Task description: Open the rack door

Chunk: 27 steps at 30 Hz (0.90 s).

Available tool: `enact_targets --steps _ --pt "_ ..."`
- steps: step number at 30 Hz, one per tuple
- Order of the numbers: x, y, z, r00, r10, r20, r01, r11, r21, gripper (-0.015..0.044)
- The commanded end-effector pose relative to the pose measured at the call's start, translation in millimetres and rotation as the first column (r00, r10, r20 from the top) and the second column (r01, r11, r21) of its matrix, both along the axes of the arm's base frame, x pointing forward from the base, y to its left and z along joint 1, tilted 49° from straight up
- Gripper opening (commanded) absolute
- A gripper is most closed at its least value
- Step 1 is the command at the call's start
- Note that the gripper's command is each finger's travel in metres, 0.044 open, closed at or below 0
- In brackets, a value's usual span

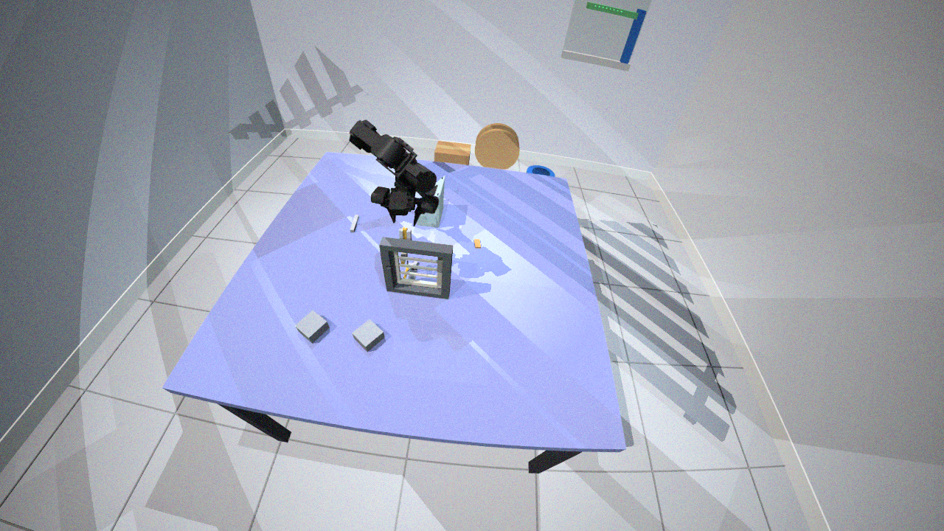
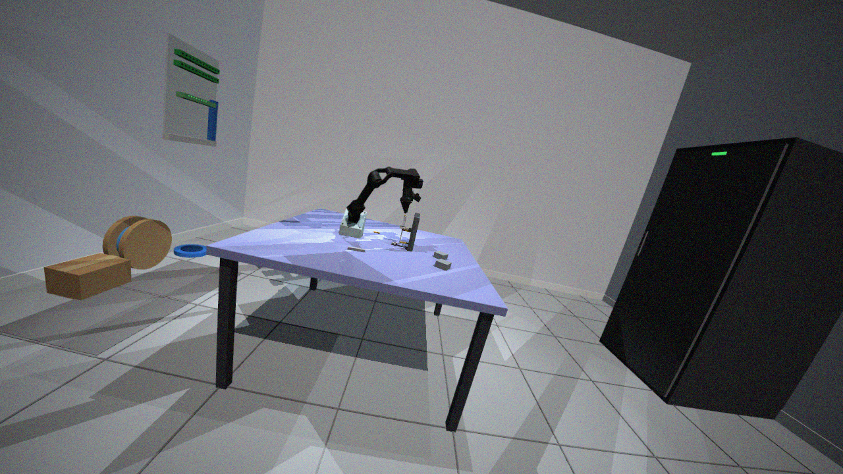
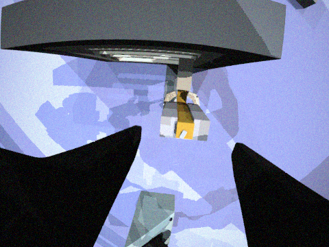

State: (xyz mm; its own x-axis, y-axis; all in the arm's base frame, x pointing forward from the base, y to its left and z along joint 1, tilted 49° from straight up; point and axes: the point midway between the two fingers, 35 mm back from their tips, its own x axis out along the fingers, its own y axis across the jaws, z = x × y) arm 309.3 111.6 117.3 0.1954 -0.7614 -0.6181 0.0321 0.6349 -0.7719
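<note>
The dark grey rack frame (image 1: pixel 415 246) (image 2: pixel 415 226) (image 3: pixel 137 24) stands upright on the table. The pale barred door (image 1: pixel 422 284) (image 3: pixel 147 58) appears to sit inside its opening, closed. The handle, light grey with a yellow middle (image 1: pixel 405 233) (image 3: pixel 185 116), juts from the door on the arm's side. My gripper (image 1: pixel 404 223) (image 2: pixel 405 210) (image 3: pixel 188 141) is open and empty, pointing down above the handle. In the wrist view the handle's end shows between the two fingertips' lines, nearer the frame. I see no contact. Whether the handle is turned is too small to tell.
The arm's pale green base (image 1: pixel 432 212) (image 2: pixel 352 231) (image 3: pixel 151 206) stands behind the handle. A white stick (image 1: pixel 354 223) (image 2: pixel 355 249) and an orange piece (image 1: pixel 477 243) (image 2: pixel 376 232) lie either side. Two grey blocks (image 1: pixel 312 324) (image 1: pixel 368 334) lie beyond the frame.
</note>
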Motion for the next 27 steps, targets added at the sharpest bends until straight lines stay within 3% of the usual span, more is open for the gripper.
enact_targets --steps 1,27 --pt "2 -4 -5 1.000 -0.002 -0.014 0.002 1.000 -0.004 0.0290" --pt "8 -36 -31 0.994 -0.046 -0.104 0.048 0.999 0.016 0.0290"
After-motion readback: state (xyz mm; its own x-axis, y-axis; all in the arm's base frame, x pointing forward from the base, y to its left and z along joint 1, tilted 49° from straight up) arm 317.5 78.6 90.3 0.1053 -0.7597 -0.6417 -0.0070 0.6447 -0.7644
